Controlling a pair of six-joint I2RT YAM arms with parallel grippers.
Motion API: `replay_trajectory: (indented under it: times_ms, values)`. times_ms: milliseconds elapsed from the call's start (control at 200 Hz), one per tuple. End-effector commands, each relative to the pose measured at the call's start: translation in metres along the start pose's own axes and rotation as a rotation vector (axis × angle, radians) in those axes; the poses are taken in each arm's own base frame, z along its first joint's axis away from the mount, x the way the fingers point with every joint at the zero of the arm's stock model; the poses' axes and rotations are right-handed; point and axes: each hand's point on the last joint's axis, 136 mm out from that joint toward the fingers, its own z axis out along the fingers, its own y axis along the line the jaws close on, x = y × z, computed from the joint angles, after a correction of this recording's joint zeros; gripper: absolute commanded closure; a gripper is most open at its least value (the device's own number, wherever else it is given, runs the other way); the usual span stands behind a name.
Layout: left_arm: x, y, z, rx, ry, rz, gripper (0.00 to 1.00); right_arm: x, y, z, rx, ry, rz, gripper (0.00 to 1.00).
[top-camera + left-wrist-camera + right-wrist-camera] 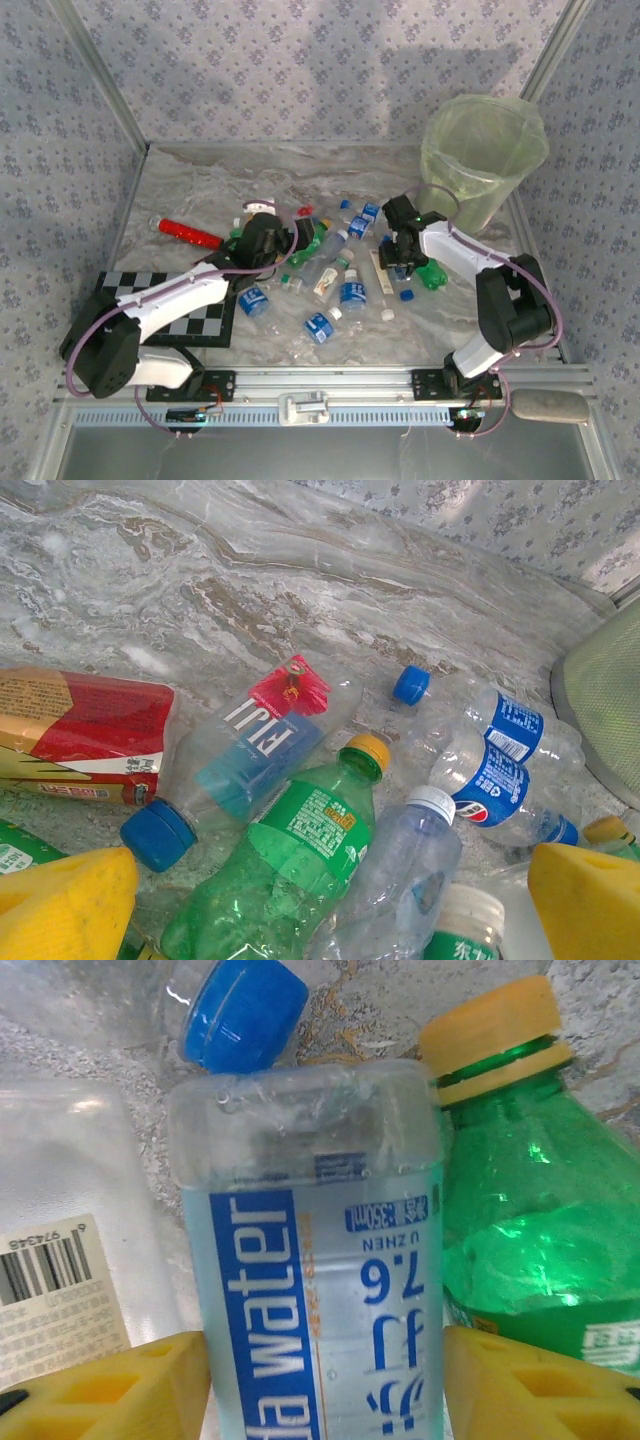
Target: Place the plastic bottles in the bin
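Note:
Several plastic bottles (330, 285) lie scattered mid-table. My right gripper (400, 262) is low over the heap's right side. Its yellow pads (110, 1390) are on both sides of a clear bottle with a blue water label (310, 1290), but the right gripper (325, 1390) is not shut on it. A green bottle with a yellow cap (530, 1210) lies against that bottle's right side. My left gripper (325, 905) is open, and its fingers (70, 905) straddle a green bottle (290, 870) and a clear white-capped one (400, 880). The bin (484, 160), lined pale green, stands at the far right.
A red bottle (190, 232) lies apart at the left, and a checkerboard (190, 310) lies under the left arm. Close to the left gripper are a blue-capped Fiji bottle (250, 750) and a red-labelled bottle (80, 730). Walls enclose the table on three sides.

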Motion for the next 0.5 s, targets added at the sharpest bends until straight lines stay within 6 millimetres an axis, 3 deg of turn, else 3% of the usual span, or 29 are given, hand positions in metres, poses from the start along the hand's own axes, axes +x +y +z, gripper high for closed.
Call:
replay_trajectory:
  times_ms: [0, 215, 380, 495]
  values:
    - [-0.006, 0.0, -0.005, -0.01, -0.018, 0.002, 0.0, 0.007, -0.001, 0.015, 0.016, 0.036, 0.008, 0.34]
    - [-0.005, 0.0, -0.005, -0.009, -0.018, -0.002, 0.0, 0.005, 0.0, 0.015, 0.015, 0.024, 0.013, 0.32]
    - [-0.006, 0.003, -0.007, -0.019, -0.025, -0.005, 0.0, 0.004, -0.002, 0.013, 0.023, 0.011, 0.015, 0.42]
    - [-0.01, 0.006, -0.011, -0.032, -0.047, -0.01, 0.0, -0.003, -0.003, 0.001, 0.018, -0.033, 0.015, 0.47]
